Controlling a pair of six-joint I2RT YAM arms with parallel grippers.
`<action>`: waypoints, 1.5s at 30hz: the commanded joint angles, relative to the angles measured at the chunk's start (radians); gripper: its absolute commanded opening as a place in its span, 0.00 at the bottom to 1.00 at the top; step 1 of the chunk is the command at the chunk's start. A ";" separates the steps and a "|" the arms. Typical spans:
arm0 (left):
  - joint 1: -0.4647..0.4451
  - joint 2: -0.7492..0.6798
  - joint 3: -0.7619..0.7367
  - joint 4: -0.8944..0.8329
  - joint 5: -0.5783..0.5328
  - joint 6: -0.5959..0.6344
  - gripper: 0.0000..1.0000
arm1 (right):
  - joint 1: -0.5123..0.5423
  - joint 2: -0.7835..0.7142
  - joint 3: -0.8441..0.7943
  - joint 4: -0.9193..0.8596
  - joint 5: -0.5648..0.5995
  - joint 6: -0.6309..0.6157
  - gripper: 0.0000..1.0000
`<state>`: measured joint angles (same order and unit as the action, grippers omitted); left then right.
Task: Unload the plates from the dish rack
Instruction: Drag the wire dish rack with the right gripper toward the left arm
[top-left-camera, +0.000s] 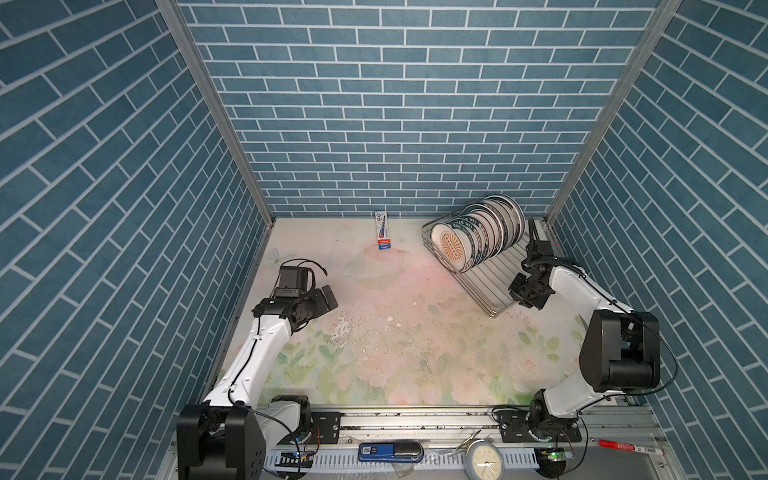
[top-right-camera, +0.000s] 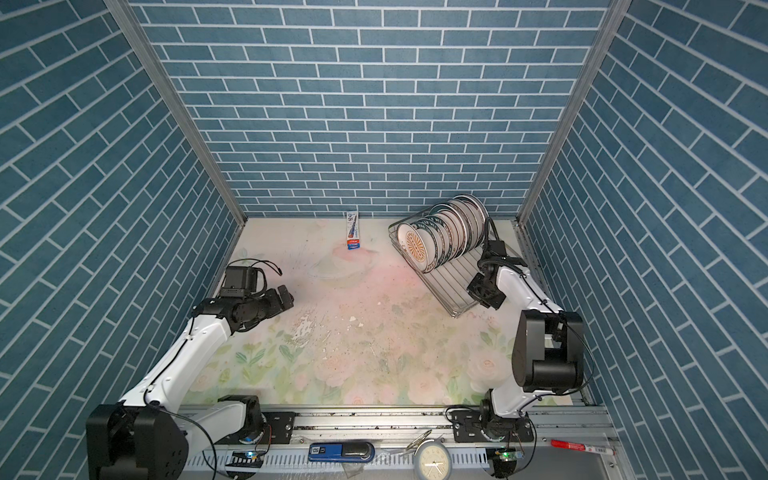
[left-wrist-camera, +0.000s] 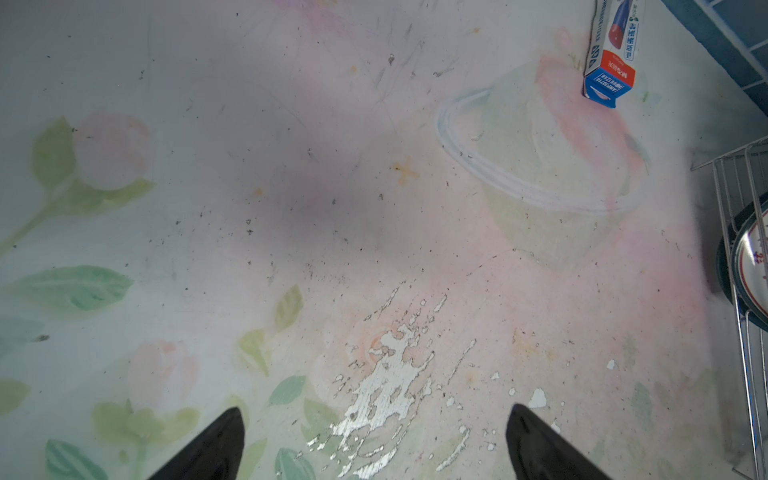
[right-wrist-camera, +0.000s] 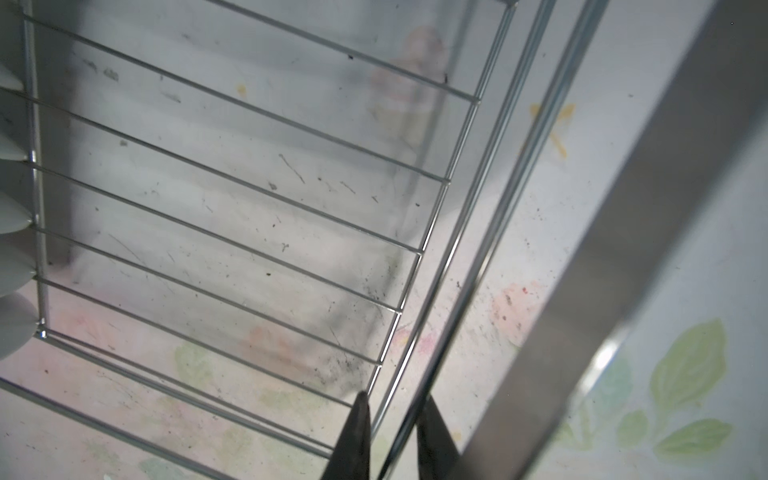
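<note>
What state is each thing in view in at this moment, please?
dish rack: lying flat, loaded at its far end only.
plates: standing on edge in a row in it.
left gripper: open, empty.
right gripper: fingers narrowly straddling the rack's rim wire; grip unclear.
small box: lying flat.

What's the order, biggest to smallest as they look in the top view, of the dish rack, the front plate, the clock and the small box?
1. dish rack
2. front plate and clock: they look alike; the clock is nearer the camera and cut off, so unranked
3. small box
</note>
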<state>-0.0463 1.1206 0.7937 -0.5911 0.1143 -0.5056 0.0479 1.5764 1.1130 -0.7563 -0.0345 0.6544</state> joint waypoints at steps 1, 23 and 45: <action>-0.003 -0.019 0.038 -0.053 -0.039 0.001 0.99 | 0.050 -0.071 -0.046 -0.045 -0.092 -0.319 0.00; 0.006 -0.070 0.113 -0.029 -0.064 0.010 0.99 | 0.250 -0.272 -0.157 -0.137 -0.081 -0.355 0.00; 0.023 -0.122 0.107 -0.107 -0.050 -0.003 0.99 | 0.474 -0.025 -0.021 -0.029 -0.137 -0.256 0.00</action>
<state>-0.0299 1.0153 0.8951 -0.6575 0.0616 -0.5053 0.4728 1.4986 1.0409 -0.8200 -0.1207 0.5049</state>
